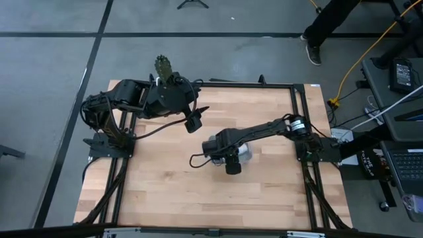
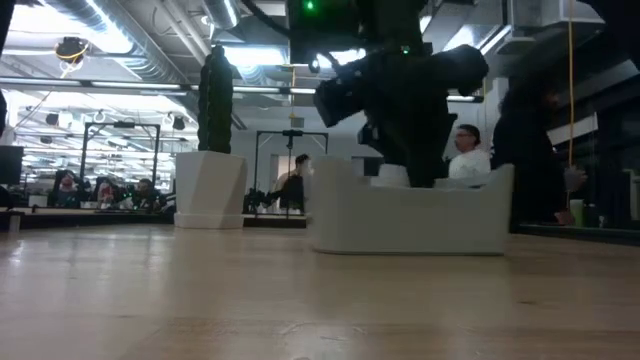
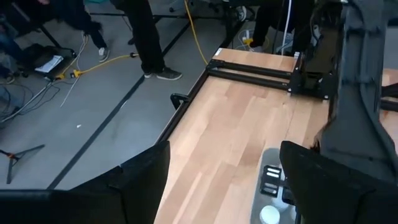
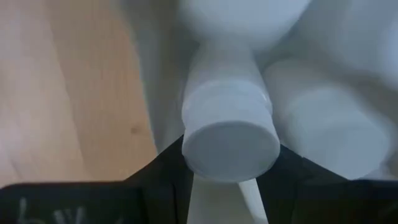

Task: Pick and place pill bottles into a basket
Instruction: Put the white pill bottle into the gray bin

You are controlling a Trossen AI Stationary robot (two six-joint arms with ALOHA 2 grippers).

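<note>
1. From above: the right claw (image 1: 231, 162) hangs over the basket (image 1: 243, 153) at mid-table; the left claw (image 1: 196, 119) waits near the cactus pot (image 1: 164, 66) at the far edge.
2. At table height: the basket (image 2: 410, 215) sits beside the pot (image 2: 210, 188), the right arm dipping into it.
3. Left wrist: fingers (image 3: 134, 180) parted, holding nothing.
4. Right wrist: claw clamped on a pill bottle (image 4: 229, 127), other bottles (image 4: 326, 121) around it.
</note>
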